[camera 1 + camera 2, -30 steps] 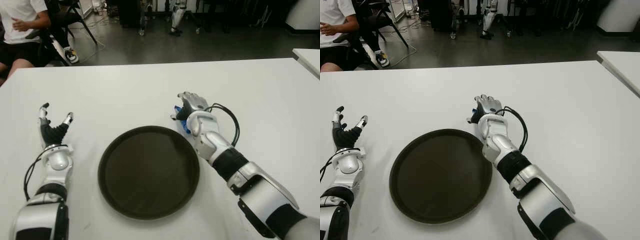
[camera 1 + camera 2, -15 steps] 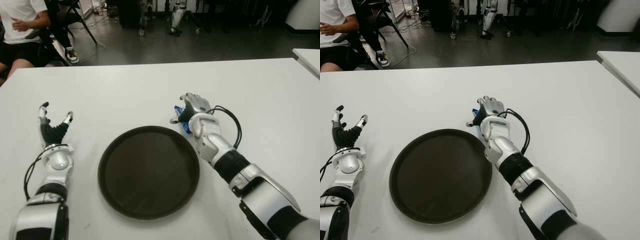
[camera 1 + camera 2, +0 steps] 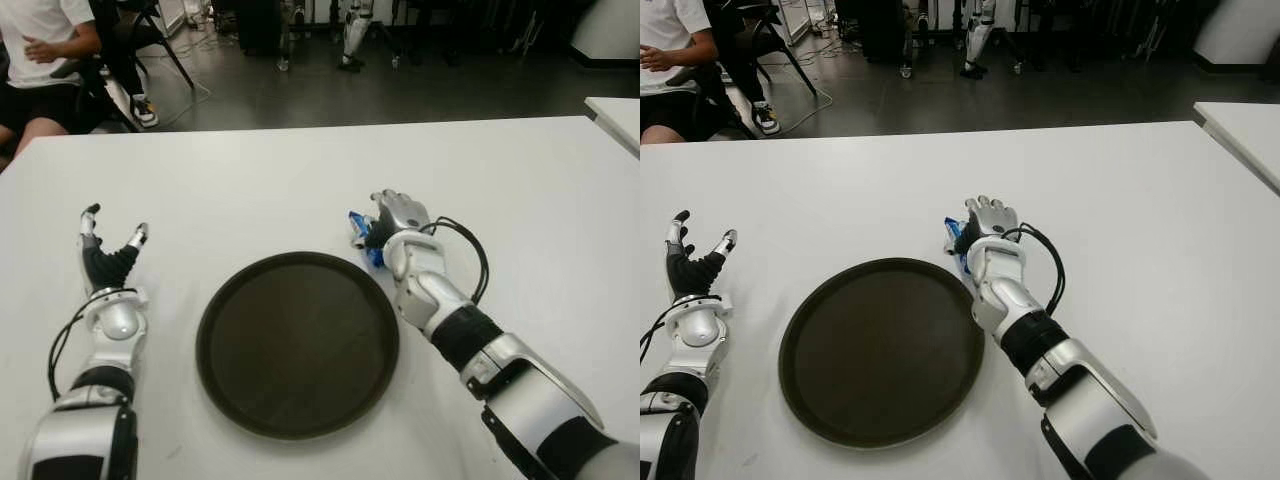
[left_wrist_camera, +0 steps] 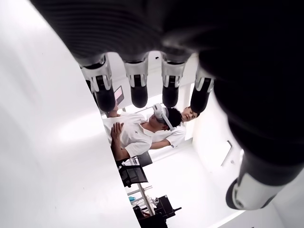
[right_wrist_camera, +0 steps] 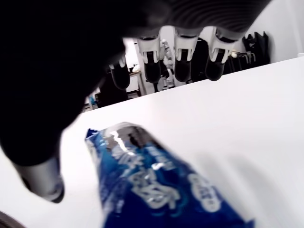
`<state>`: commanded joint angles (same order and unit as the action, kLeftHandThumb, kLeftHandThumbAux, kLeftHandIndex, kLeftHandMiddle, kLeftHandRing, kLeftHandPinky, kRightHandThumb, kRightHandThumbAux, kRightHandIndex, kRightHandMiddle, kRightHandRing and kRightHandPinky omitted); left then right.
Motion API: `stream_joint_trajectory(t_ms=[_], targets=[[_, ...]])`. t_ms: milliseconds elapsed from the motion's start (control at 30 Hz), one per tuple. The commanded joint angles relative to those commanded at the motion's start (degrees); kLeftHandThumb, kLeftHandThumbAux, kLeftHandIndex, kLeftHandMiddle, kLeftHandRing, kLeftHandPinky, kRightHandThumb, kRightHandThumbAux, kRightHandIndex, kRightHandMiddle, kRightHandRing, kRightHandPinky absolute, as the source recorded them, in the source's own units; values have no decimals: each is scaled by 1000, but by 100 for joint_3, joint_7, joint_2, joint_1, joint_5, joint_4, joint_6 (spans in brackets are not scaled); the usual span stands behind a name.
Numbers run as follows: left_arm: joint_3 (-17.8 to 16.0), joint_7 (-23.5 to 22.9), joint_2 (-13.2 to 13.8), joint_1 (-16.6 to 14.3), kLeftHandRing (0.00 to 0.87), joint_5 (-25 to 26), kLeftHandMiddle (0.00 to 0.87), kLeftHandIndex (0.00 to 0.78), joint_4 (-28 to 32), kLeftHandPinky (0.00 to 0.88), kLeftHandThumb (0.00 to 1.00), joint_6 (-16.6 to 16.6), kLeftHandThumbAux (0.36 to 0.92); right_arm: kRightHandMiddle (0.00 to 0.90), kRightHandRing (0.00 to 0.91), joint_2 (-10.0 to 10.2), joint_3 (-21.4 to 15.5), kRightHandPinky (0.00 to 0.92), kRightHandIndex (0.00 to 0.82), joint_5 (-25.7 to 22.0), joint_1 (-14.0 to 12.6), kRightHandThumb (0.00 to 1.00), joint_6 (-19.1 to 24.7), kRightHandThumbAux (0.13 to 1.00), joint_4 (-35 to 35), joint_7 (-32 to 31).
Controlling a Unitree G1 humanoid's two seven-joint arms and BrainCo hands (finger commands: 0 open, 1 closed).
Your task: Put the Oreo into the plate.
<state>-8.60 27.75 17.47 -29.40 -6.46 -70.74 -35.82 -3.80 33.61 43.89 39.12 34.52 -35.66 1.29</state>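
We see Oreo pack (image 5: 156,190) lying on white table (image 3: 520,180), just beyond far right rim of round dark plate (image 3: 297,343), outside it. Right hand (image 3: 397,215) sits over pack, fingers (image 5: 183,66) extended above it, not clamped. Left hand (image 3: 105,255) shows left of plate, fingers spread, holding nothing. Seated person (image 3: 45,45) and chairs beyond table's far left corner; second table's corner (image 3: 615,115) at right.

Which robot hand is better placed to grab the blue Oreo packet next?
The right robot hand: it is over the blue Oreo packet just beyond the round dark plate, fingers open. The left robot hand shows far off, left of the plate.
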Motion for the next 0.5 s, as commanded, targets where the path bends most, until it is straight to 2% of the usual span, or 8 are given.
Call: stream_joint_trajectory(t_ms=[333,500], targets=[[10,-9,25,16,9,-12,18,20,0,11,0,-4,699,0,0,-59,60,0,74,71,-118,144,82,644,94,-86],[-6,-68,60,20,1,7,7,13,-17,1,0,20,689,0,0,-140,116,0,58,139,-191,138,101,639,45,-126]])
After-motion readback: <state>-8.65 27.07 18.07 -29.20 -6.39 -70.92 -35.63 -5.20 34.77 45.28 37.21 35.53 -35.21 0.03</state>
